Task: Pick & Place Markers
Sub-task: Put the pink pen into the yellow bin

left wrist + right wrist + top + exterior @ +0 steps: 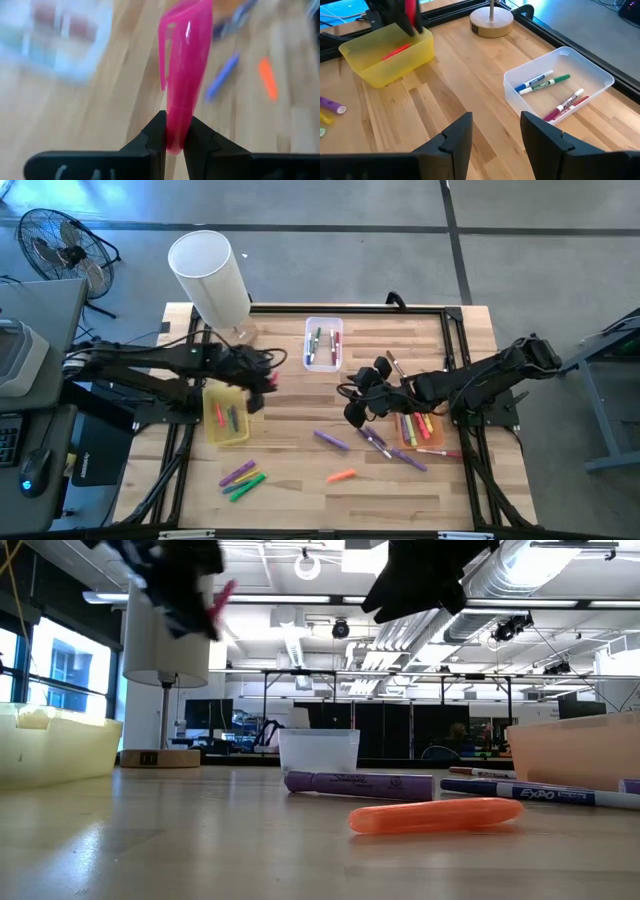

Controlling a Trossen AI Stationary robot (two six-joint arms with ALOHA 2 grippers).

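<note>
Low view, nearest first: an orange marker (436, 816) lay flat on the wooden table (200, 850), w/ a purple marker (358, 783) just behind it and a blue-capped EXPO marker (545, 795) off to one side, by the orange bin (575, 750). Further back stood the clear bin (318, 750), the yellow bin (55, 745) at the edge of the pic, and a lamp w/ a white shade (165, 640) on a round wooden base. Both arms hung in from above.

High view: the left gripper (262, 377) sat over the table just beside the yellow bin (226, 415), at the end nearer the lamp, fingers clamped on a pink marker (272, 380). The left wrist view confirmed it: the pink marker (184, 75) was pinched at its end between the two dark fingers (150, 140), the rest sticking out fwd over the wood. The yellow bin held a few markers, red and green among them.

The right gripper (358, 395) hovered near the table's middle, between the clear bin (323, 343) and the orange bin (420, 428); in the right wrist view its fingers (455, 137) stood apart w/ nothing between them.

Loose markers in the high view: purple ones (331, 440) near the orange bin, an orange one (341, 476) toward the front edge, and a purple, yellow and green cluster (242, 479) in front of the yellow bin. The clear bin held blue, green and red markers (555, 92). A floor fan (60, 248) stood off the table.
</note>
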